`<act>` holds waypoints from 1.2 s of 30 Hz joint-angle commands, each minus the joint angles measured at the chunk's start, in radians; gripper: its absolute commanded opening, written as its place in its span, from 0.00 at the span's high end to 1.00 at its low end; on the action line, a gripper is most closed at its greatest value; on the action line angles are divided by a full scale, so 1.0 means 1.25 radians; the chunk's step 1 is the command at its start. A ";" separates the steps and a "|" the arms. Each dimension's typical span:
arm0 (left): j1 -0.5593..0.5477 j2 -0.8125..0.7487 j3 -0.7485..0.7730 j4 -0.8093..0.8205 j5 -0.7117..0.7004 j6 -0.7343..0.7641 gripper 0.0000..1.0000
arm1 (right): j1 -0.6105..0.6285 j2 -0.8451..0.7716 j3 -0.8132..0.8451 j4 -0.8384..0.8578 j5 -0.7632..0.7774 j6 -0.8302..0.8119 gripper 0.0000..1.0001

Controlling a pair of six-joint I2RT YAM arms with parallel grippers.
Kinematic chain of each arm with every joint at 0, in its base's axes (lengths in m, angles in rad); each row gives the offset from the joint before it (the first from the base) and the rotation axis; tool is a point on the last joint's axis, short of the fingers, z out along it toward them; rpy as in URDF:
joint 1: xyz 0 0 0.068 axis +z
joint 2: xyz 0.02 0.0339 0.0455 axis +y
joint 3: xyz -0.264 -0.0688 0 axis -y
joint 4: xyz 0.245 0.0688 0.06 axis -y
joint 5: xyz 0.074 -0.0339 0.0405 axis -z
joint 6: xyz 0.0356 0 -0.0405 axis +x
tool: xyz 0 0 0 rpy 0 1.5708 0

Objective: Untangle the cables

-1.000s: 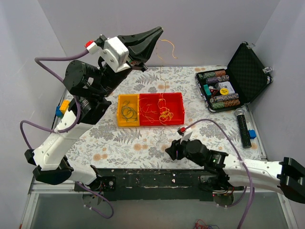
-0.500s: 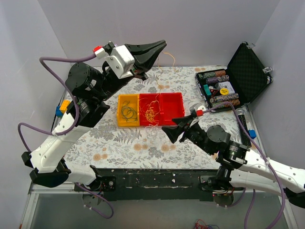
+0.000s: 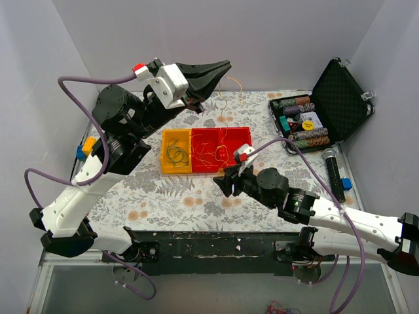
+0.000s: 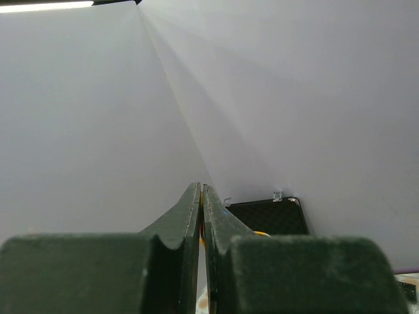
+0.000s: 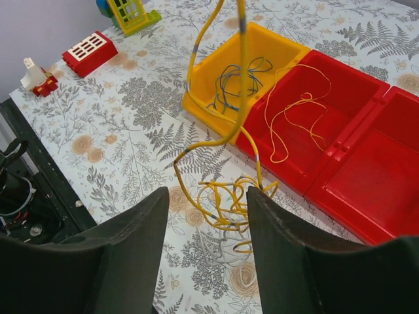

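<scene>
My left gripper [image 3: 226,65] is raised high behind the trays and shut on a thin yellow cable [image 3: 223,124]; a sliver of yellow shows between its pads in the left wrist view [image 4: 201,191]. The cable hangs down to a tangled yellow clump [image 5: 239,203] well above the tablecloth, in front of the red tray [image 5: 366,163]. My right gripper [image 5: 208,196] is open, with the clump between its fingers and untouched; it also shows from above [image 3: 224,182]. More yellow-orange wire [image 5: 291,114] lies in the red tray. Blue-green wires [image 5: 234,75] lie in the yellow tray [image 3: 175,152].
An open black case [image 3: 324,108] of poker chips stands at the back right, with a black microphone [image 3: 335,174] beside it. Toy blocks, one red [image 5: 90,52] and one green-yellow [image 5: 134,13], lie left of the trays. A blue-and-yellow block [image 3: 85,149] sits at the table's left edge.
My right arm has swung from the near edge up to the front of the red tray. The yellow clump still hangs from my left gripper, which shifted slightly.
</scene>
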 commanded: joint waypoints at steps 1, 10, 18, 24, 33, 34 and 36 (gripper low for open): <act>0.003 -0.036 0.005 -0.010 0.005 -0.009 0.99 | 0.001 0.003 0.016 0.074 0.018 -0.018 0.46; 0.003 -0.044 -0.009 -0.005 0.001 -0.016 0.99 | 0.001 -0.010 -0.009 0.058 0.039 0.019 0.87; 0.003 -0.049 -0.009 -0.004 -0.006 -0.006 0.99 | 0.000 -0.039 -0.052 0.042 0.050 0.058 0.99; 0.003 -0.045 -0.018 0.064 -0.072 0.044 0.99 | 0.001 -0.074 -0.153 0.026 0.036 0.137 0.99; 0.003 -0.031 -0.003 0.174 -0.154 0.118 0.99 | 0.001 -0.079 -0.288 0.036 0.018 0.235 0.99; 0.003 -0.029 -0.001 0.187 -0.164 0.124 0.98 | 0.000 -0.073 -0.301 0.038 0.020 0.240 0.99; 0.003 -0.023 0.010 0.206 -0.166 0.135 0.98 | 0.000 -0.060 -0.317 0.043 0.015 0.252 0.99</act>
